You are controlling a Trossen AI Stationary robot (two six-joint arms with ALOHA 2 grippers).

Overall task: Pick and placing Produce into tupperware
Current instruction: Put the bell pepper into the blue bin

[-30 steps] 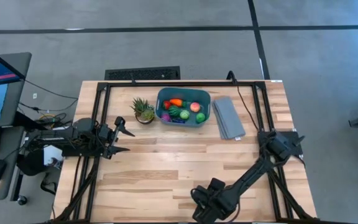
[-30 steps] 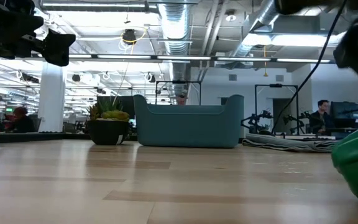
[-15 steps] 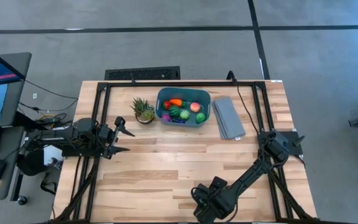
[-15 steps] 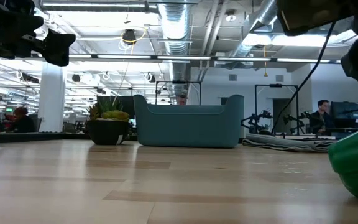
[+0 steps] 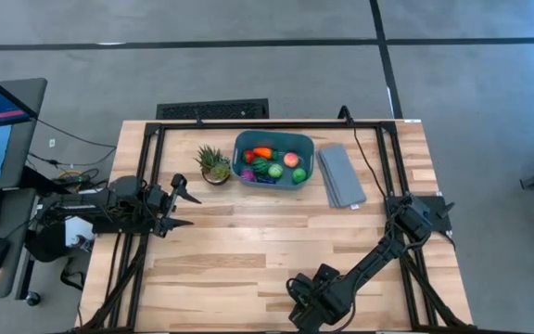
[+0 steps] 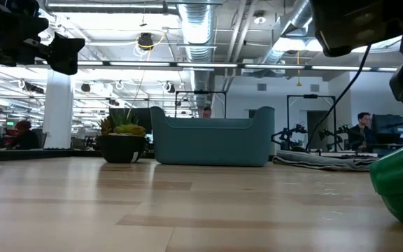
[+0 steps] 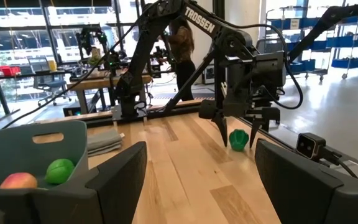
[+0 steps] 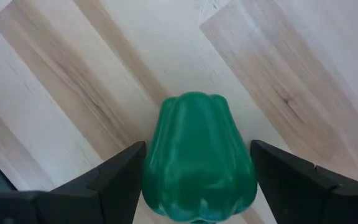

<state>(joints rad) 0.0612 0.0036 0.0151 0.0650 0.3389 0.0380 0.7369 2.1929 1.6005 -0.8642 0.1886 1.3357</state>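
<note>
Overhead view straight down, table-level view across, left wrist view forward, right wrist view down, all sharing the wooden table point(image 5: 276, 237).

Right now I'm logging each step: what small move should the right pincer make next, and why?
Probably close. The right pincer stands open, its fingers on either side of the green pepper, which lies on the table and is not yet gripped.

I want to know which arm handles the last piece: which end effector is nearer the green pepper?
Right. The right end effector hangs directly over the green pepper, one finger on each side. The left end effector waits far across the table, by its left edge.
</note>
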